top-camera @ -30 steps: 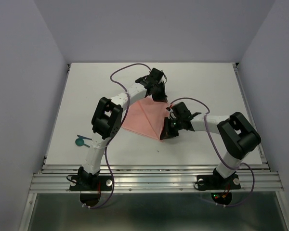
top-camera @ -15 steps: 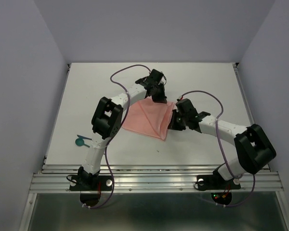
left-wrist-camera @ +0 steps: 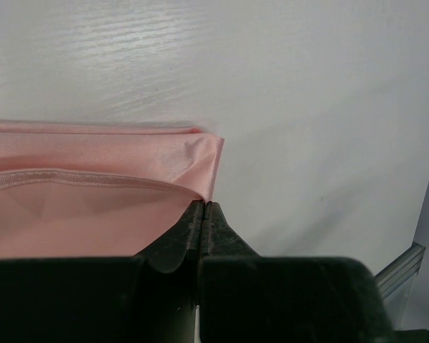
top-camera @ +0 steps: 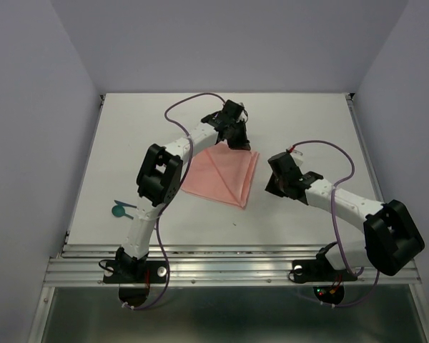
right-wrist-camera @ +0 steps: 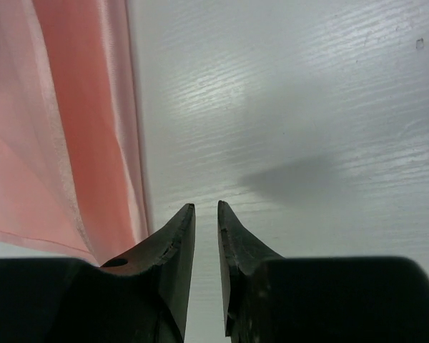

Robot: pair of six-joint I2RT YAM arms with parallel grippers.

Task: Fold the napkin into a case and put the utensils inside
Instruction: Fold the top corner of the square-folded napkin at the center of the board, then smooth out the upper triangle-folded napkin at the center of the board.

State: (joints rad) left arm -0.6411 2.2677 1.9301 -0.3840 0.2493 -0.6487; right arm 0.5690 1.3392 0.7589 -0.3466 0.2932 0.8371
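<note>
White desk (top-camera: 307,121) fills the overhead view, boxed in by pale walls. My left end effector (left-wrist-camera: 201,207), at the upper centre of that view, is pinched together on a folded corner of the napkin (top-camera: 222,171). The pink cloth lies flat and layered mid-frame, with a diagonal crease across it. My right end effector (right-wrist-camera: 205,207) has its tips a little apart with nothing between them, over bare desk just right of the napkin's right edge. Teal utensils (top-camera: 120,208) lie close together at lower left, beside my left arm.
</note>
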